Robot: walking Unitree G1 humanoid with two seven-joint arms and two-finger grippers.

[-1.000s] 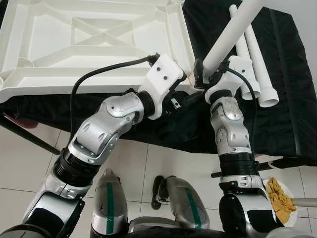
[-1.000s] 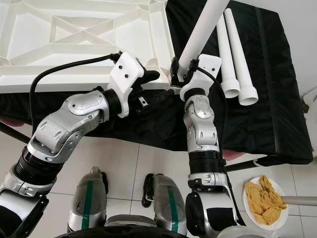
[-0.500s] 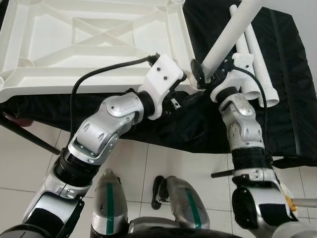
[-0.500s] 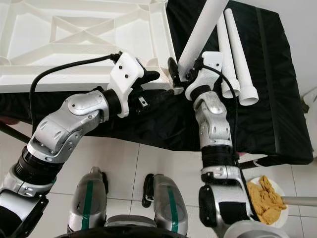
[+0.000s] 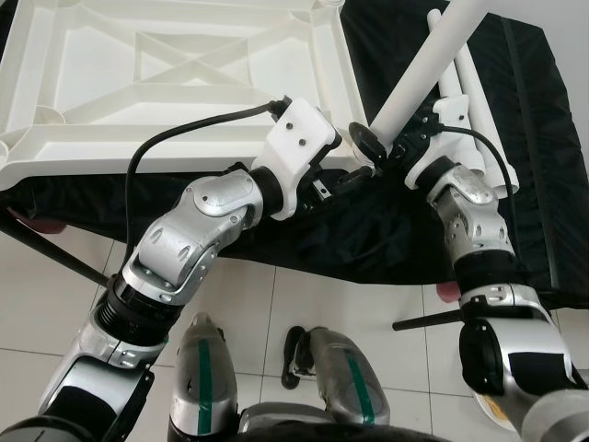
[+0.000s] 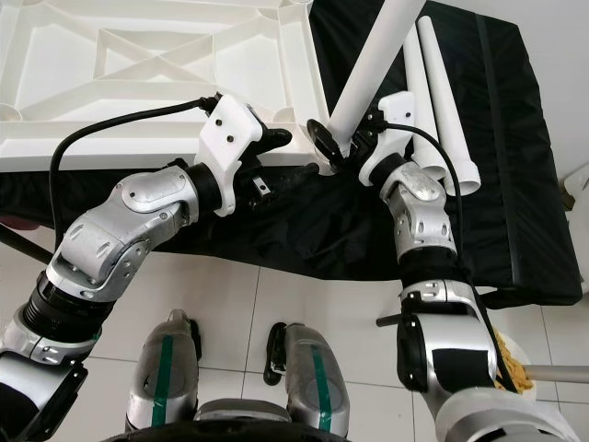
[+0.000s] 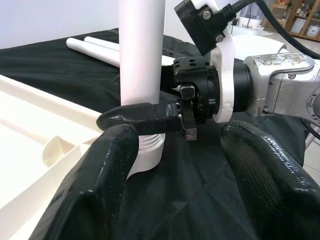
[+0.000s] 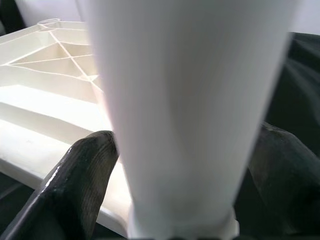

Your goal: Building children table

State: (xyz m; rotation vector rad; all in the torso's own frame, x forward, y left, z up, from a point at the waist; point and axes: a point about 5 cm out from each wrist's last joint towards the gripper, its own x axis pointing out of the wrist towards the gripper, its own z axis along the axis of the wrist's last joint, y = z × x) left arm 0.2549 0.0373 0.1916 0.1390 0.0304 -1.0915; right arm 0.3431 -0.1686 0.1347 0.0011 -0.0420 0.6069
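The right gripper [image 5: 375,147] has its fingers clamped on a white table leg [image 5: 425,66], tilted, its wide lower end just off the near right corner of the upturned white tabletop [image 5: 175,78] on the black-draped worktop [image 5: 534,138]. The left gripper [image 5: 354,180] hovers beside it, fingers [image 7: 107,165] spread (gripping nothing). Two spare legs [image 6: 442,101] lie near the worktop's right edge.

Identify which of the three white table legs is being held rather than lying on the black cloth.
The leg clamped in the right gripper, angled upward beside the tabletop's corner; the other two legs lie side by side.
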